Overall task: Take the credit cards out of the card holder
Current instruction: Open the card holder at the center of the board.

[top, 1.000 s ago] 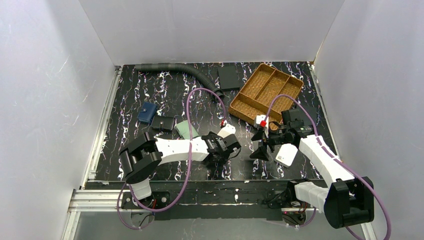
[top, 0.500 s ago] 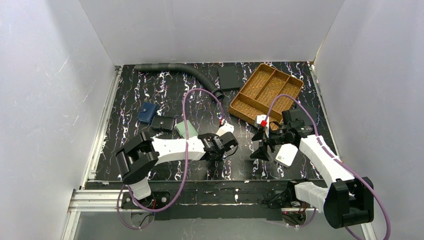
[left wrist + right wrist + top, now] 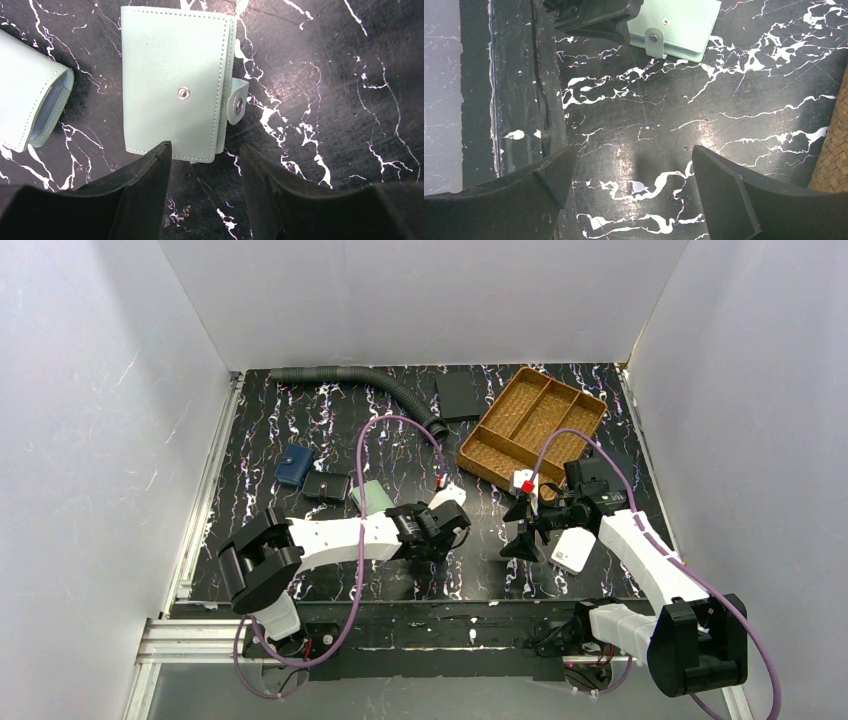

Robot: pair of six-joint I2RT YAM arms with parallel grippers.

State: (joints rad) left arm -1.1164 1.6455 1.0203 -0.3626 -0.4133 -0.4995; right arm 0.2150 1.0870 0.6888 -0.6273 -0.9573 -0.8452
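The card holder (image 3: 172,85) lies folded on the table (image 3: 325,100) in the upper middle of the left wrist view. Its snap tab (image 3: 238,102) is undone and sticks out at its right edge. The left fingers (image 3: 142,180) stand spread at the bottom of that frame, gripping nothing, with their tips just beside the holder's lower edge. The right fingers (image 3: 724,185) are also spread wide and empty. They are well apart from the holder, which sits at the top of the right wrist view. The credit cards do not show; presumably they sit inside the fold.

The main risk, as I judge it, is that the left fingers close over the whole folded stack instead of catching one cover, so the holder lifts shut. A push on that edge could equally slide it across the smooth table, since nothing braces it. A twin holder (image 3: 27,100) lies at the left edge, near enough to be nudged or taken by mistake.
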